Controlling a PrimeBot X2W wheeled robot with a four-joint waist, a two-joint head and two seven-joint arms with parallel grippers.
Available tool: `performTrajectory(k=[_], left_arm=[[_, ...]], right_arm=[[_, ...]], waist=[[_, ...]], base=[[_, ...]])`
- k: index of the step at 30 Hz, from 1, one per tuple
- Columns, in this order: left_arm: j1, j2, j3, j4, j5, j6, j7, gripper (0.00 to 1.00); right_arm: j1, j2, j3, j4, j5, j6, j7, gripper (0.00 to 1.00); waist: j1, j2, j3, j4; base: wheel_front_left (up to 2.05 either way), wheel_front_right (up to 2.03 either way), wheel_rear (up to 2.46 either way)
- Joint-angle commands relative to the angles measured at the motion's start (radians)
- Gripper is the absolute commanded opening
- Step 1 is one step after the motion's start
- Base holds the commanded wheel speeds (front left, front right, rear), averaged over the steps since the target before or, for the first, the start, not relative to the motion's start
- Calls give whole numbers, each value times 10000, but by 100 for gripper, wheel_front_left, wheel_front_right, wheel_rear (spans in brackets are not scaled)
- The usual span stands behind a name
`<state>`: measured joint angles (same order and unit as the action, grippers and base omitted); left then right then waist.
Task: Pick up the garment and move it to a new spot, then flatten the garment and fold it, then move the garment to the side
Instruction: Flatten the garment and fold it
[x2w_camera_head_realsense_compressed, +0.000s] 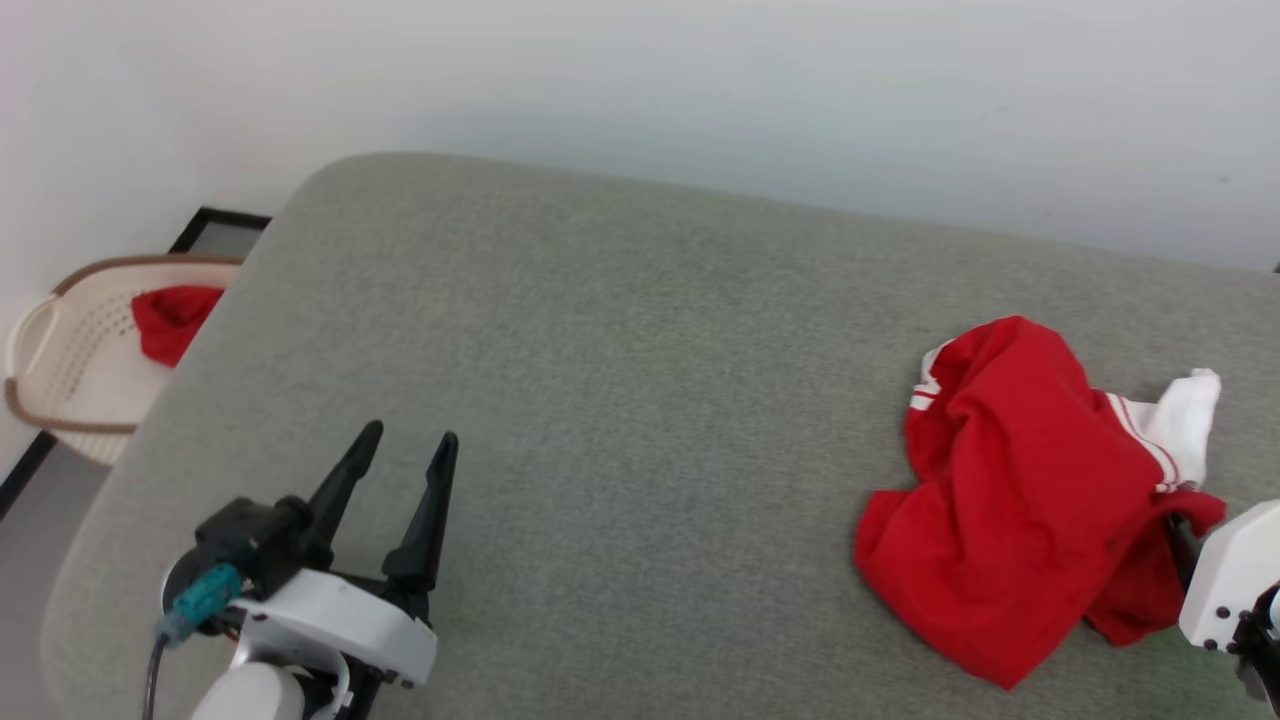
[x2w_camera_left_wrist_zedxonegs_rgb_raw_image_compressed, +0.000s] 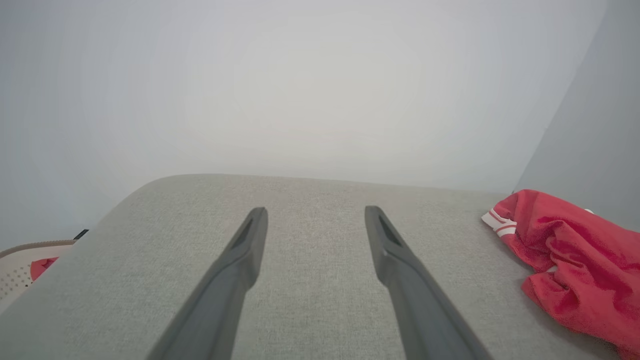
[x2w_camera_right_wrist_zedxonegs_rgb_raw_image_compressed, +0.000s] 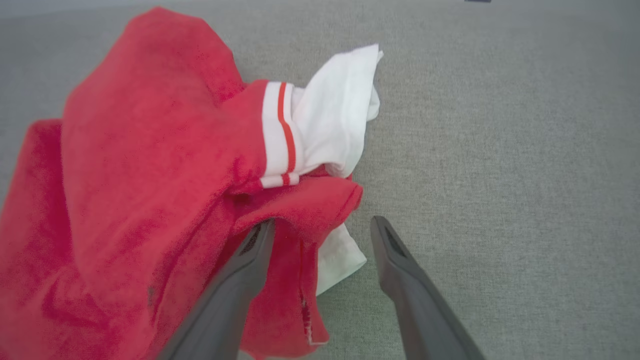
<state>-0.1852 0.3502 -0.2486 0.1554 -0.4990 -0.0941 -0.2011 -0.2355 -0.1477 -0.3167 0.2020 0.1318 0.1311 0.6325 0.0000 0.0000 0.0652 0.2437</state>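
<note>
The garment (x2w_camera_head_realsense_compressed: 1000, 500) lies crumpled at the right of the grey padded surface (x2w_camera_head_realsense_compressed: 640, 400), red with a white striped sleeve (x2w_camera_right_wrist_zedxonegs_rgb_raw_image_compressed: 330, 115) sticking out. My right gripper (x2w_camera_right_wrist_zedxonegs_rgb_raw_image_compressed: 322, 225) is open at the garment's near right edge. A red fold drapes over the left fingertip, and a red and white edge lies between the fingers. In the head view its white wrist housing (x2w_camera_head_realsense_compressed: 1230, 575) shows beside the cloth, the fingers mostly hidden by it. My left gripper (x2w_camera_head_realsense_compressed: 411, 433) hovers open and empty at the lower left, far from the garment (x2w_camera_left_wrist_zedxonegs_rgb_raw_image_compressed: 575, 265).
A beige basket (x2w_camera_head_realsense_compressed: 60, 350) holding a small red cloth bundle (x2w_camera_head_realsense_compressed: 170, 315) stands off the surface's left edge, on the floor. A pale wall runs behind the surface. Bare grey fabric stretches between my left gripper and the garment.
</note>
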Motion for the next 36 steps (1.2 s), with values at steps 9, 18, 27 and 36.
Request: performTrajectory(k=[9,18,27,36], left_arm=[[-401,468,-91,-731,-67,-71,694,100],[-9,741,119,-1329,-215,258,1055,100],[-89,791,-9,-1682,-435,323,1614,100],[-2055,586,-922,-1294,-1830,-223,4029,100]], right_arm=[[874,141,977,-1396,387,-6,-2141,100],[1971,470,1900,-1915,-1,-6,-5583,100],[2244,761,2121,-1668,-157,-6,-6447,100],[2123,912,2249,-1829,-156,-6,-6607,100]], waist=[[0,0,-543,-867],[0,0,-812,-1651],[0,0,-859,-2113],[0,0,-537,-2525]], base=[[0,0,0],[0,0,0],[0,0,0],[0,0,0]])
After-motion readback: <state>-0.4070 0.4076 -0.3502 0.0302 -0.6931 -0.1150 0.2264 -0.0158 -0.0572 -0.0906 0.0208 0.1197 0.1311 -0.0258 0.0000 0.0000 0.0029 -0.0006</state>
